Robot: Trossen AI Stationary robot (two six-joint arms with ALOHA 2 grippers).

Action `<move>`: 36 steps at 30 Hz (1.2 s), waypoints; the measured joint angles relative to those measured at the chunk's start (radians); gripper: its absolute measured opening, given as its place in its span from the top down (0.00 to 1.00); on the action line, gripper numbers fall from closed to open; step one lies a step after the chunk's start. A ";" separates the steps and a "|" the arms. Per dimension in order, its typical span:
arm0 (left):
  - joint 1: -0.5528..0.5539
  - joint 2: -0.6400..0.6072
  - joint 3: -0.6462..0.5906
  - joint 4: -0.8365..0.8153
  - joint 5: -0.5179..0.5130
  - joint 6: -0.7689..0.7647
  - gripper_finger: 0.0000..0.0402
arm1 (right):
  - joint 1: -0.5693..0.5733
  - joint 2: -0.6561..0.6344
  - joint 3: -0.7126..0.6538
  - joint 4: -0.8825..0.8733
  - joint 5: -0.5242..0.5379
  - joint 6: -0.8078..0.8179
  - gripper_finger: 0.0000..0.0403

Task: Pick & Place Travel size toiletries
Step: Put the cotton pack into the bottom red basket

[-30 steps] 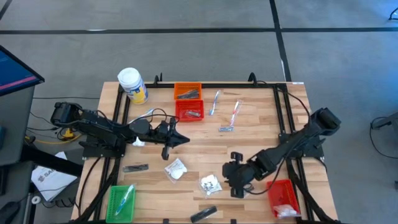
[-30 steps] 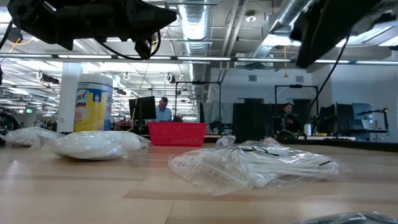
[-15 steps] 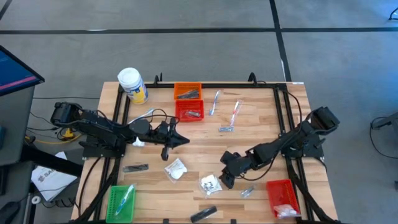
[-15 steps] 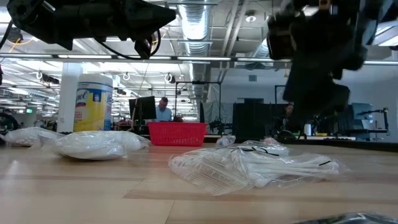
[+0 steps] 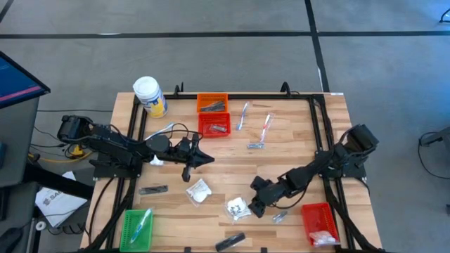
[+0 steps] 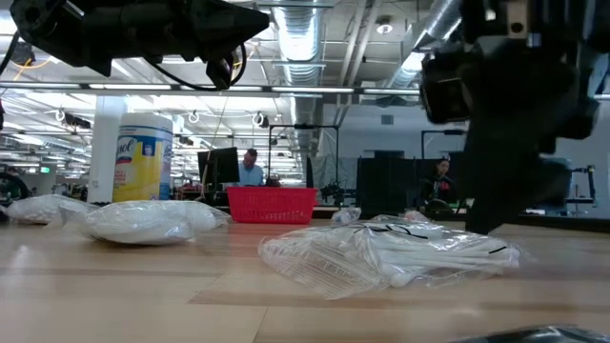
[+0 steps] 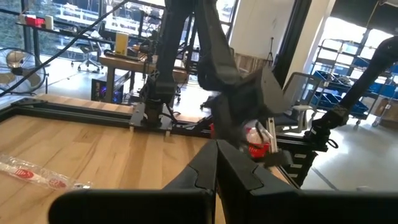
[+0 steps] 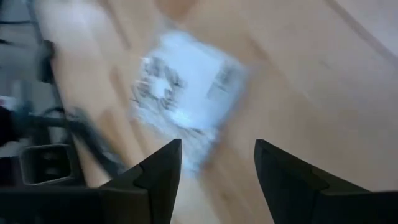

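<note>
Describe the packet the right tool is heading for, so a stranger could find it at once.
Start at the red basket in the table's near right corner and go left past the open right tool. Just beyond its tips lies a clear packet with black print. Its neighbour, the white packet further left, has no print.
</note>
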 joint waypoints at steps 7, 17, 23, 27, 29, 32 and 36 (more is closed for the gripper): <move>0.000 0.000 0.001 0.007 0.000 0.000 1.00 | -0.023 0.131 0.005 0.228 -0.111 -0.013 0.51; 0.000 0.000 0.001 0.006 0.006 0.000 1.00 | -0.060 0.148 0.005 0.269 -0.132 -0.051 0.64; 0.000 0.000 0.001 0.006 0.006 0.000 1.00 | -0.069 0.148 0.005 0.270 -0.105 -0.079 0.85; 0.000 0.000 0.001 0.006 0.006 0.000 1.00 | -0.069 0.148 0.005 0.271 -0.066 -0.103 0.98; 0.000 0.000 0.001 0.006 0.005 0.000 1.00 | -0.069 0.148 0.005 0.271 -0.032 -0.106 0.98; 0.000 0.000 0.001 0.006 0.005 0.000 1.00 | -0.069 0.148 0.005 0.271 0.025 -0.106 0.99; 0.000 0.000 0.001 0.006 0.005 0.000 1.00 | -0.069 0.144 0.005 0.269 0.117 -0.106 0.99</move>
